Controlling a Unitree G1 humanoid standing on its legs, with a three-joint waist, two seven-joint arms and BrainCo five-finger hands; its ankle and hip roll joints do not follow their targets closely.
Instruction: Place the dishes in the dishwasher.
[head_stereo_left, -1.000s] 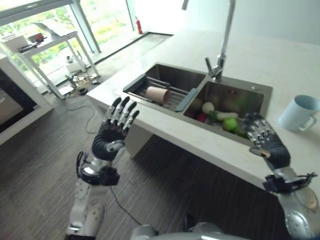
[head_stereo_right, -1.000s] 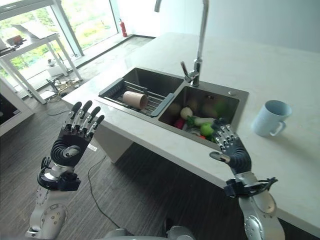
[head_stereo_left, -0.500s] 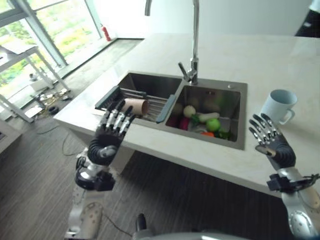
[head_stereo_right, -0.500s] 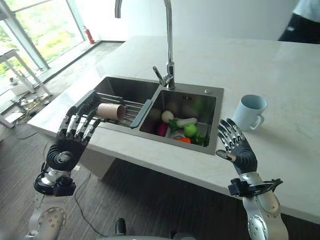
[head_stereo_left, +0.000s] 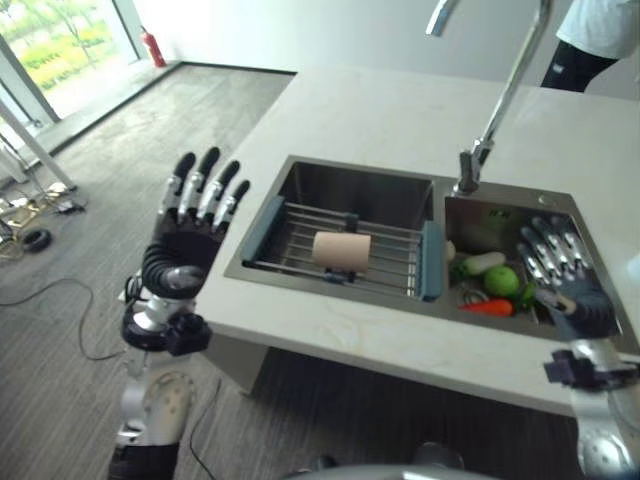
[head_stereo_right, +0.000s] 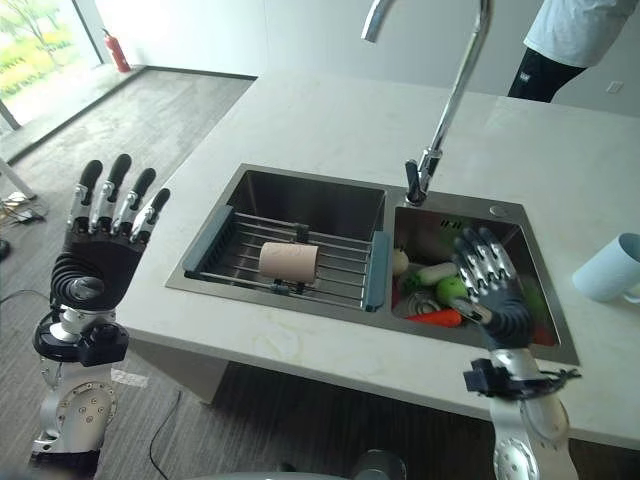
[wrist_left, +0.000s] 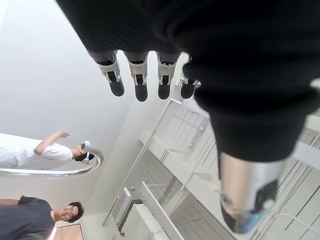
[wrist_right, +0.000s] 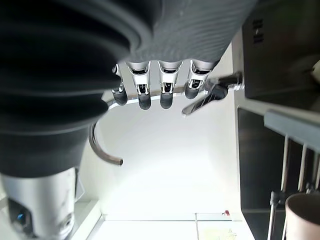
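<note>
A: Left eye? 
B: The cup (head_stereo_left: 341, 250) lies on its side on the rack (head_stereo_left: 385, 262) in the sink (head_stereo_left: 350, 185). From it, the left hand (head_stereo_left: 188, 237) is at nine o'clock, fingers straight, empty.

A: Right eye? 
B: The right hand (head_stereo_right: 492, 290) is at three o'clock from the cup, spread over vegetables (head_stereo_right: 436, 285). The mug (head_stereo_right: 610, 267) lies farther right.

A: Wrists? 
B: Both relaxed, holding nothing.

I see a tan cup (head_stereo_right: 289, 262) lying on its side on the wire rack (head_stereo_right: 330, 268) across the left sink basin, its mouth toward 3 o'clock. At 3 o'clock on the tabletop (head_stereo_right: 330, 125), a pale blue mug (head_stereo_right: 611, 268) stands upright.
</note>
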